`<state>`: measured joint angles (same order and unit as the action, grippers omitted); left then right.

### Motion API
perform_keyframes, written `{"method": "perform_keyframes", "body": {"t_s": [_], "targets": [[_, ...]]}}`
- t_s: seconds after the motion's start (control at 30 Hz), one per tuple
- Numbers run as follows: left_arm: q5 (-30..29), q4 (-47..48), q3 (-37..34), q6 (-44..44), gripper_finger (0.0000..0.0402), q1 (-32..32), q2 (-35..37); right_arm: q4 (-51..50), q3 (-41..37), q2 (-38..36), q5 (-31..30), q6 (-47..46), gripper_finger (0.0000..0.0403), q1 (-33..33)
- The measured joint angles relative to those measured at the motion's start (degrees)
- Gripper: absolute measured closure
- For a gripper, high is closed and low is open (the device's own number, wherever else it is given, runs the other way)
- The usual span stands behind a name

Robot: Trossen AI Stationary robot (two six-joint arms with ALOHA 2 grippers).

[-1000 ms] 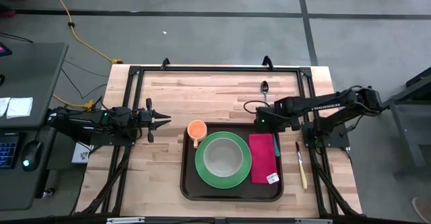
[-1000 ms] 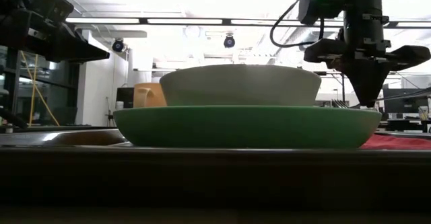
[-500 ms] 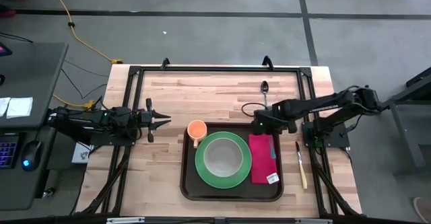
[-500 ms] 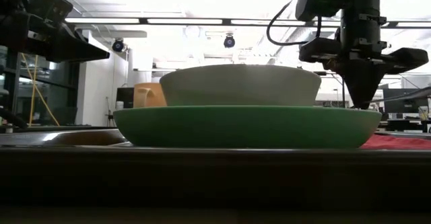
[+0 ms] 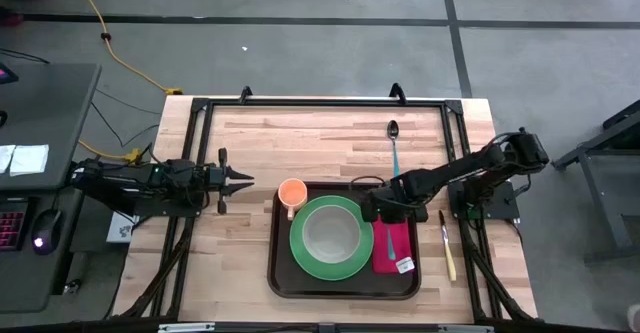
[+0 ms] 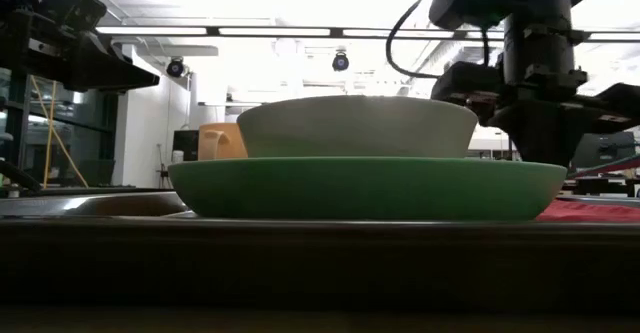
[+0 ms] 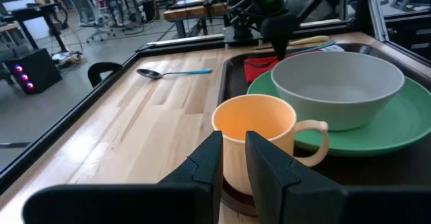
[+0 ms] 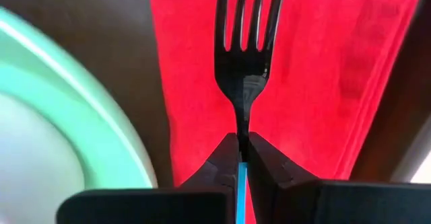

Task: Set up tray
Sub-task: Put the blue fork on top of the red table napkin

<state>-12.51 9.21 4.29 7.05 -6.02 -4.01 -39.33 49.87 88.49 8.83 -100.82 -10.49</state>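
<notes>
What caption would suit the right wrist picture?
Right tool shut on a fork, above the red napkin beside the green plate.

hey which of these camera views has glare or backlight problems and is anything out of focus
Low view: bright ceiling lights behind leave the green plate, bowl and right tool backlit and dark. Right wrist view: the fork is sharp with glints, while the red napkin looks soft. High view: even light, no glare. Left wrist view: the orange cup is clear.
</notes>
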Motion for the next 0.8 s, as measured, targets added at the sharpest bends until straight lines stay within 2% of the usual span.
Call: {"method": "perform_keyframes", "body": {"t_s": [0.27,0.63,0.8], "targets": [[0.0,0.0,0.0,0.0,0.0305,0.0,0.0,-0.1,0.0,0.0,0.9,-4.4,0.0399,-2.8],[0.0,0.0,0.0,0.5,0.0305,0.0,0.0,-2.7,0.0,0.0,0.3,-3.9,0.0401,-2.8],[0.0,0.0,0.0,0.7,0.0305,0.0,0.0,-2.0,0.0,0.0,-1.9,-3.6,0.0396,-2.8]]}}
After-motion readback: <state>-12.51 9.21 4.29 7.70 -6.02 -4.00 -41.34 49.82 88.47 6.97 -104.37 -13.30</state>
